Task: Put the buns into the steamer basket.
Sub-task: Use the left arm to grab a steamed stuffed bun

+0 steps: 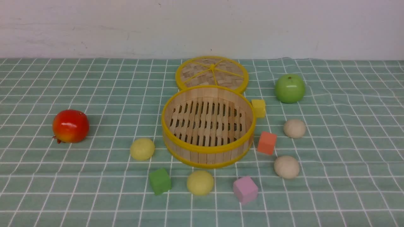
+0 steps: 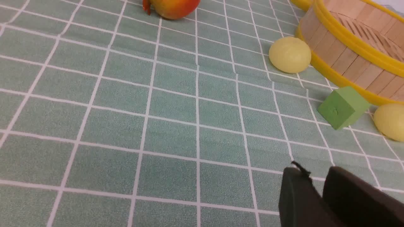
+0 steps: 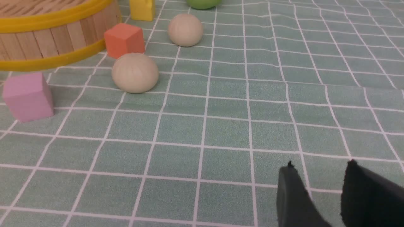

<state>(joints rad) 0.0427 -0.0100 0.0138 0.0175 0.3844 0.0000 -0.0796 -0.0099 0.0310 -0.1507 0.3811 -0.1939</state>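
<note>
Table (image 1: 104, 195) under green cloth, white grid lines, some wavy. Left: red fruit (image 1: 71, 126). Middle: woven lid (image 1: 195, 71), far; round slatted basket (image 1: 208, 156) just nearer; two yellow buns (image 1: 142, 149) (image 1: 200, 183), green cube (image 1: 160, 181), pink cube (image 1: 245, 189) near. Right of basket: yellow cube (image 1: 258, 108), orange cube (image 1: 267, 143), two beige buns (image 1: 294, 128) (image 1: 286, 167), green apple (image 1: 290, 88) far.
</note>
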